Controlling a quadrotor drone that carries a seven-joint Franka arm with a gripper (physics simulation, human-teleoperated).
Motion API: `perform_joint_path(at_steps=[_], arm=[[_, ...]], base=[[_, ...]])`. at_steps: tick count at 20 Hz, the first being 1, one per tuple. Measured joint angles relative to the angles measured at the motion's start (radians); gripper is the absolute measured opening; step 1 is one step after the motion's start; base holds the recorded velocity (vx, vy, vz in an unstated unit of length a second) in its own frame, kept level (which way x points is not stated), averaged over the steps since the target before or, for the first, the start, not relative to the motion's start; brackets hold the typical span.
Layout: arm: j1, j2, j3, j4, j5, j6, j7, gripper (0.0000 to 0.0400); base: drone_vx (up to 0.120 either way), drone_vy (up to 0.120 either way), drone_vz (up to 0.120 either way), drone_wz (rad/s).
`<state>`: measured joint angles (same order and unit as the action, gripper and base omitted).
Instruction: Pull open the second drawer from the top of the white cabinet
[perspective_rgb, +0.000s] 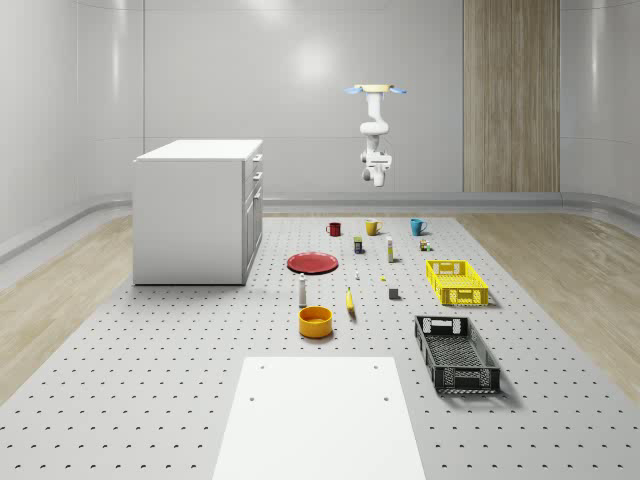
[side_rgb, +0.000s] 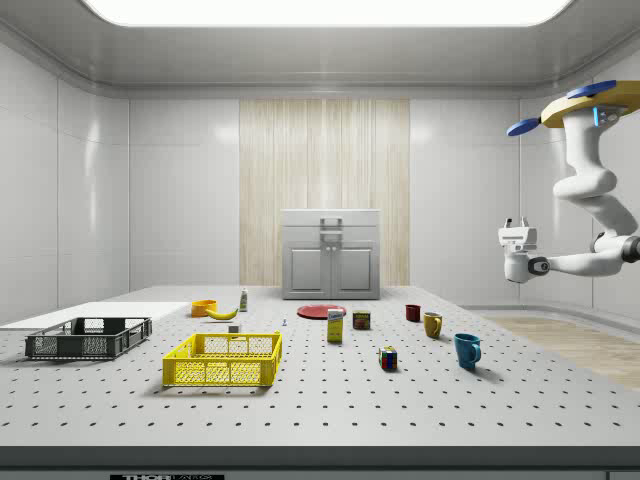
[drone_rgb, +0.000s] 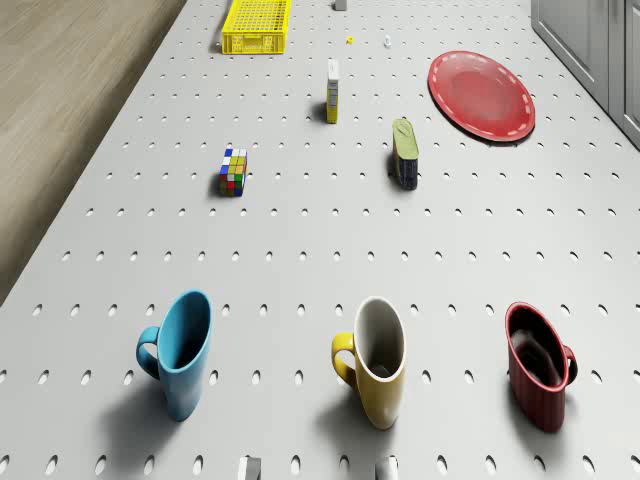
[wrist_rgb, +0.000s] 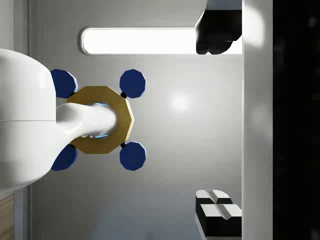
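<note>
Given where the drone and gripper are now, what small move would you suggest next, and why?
Probably fly toward the white cabinet, bringing the gripper level with its second drawer. The drone hovers high above the far end of the table, near the three mugs, well away from the cabinet. The gripper hangs in mid-air holding nothing, and the drawers look closed.

Lab: perforated bench, bare panelled walls.
</note>
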<state>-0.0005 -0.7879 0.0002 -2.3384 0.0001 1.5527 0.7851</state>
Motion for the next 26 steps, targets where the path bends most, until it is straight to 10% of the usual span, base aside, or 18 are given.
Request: perform_joint_path(at_steps=[12,26], arm=[[-0.004,0.065,0.003,0.236,0.002,-0.162,-0.002,0.0304],[-0.007,0.085,0.004,0.296,0.002,-0.190,-0.003,0.0300]], base=[[0.000,0.000,0.000,0.000],[0.000,0.000,0.000,0.000]])
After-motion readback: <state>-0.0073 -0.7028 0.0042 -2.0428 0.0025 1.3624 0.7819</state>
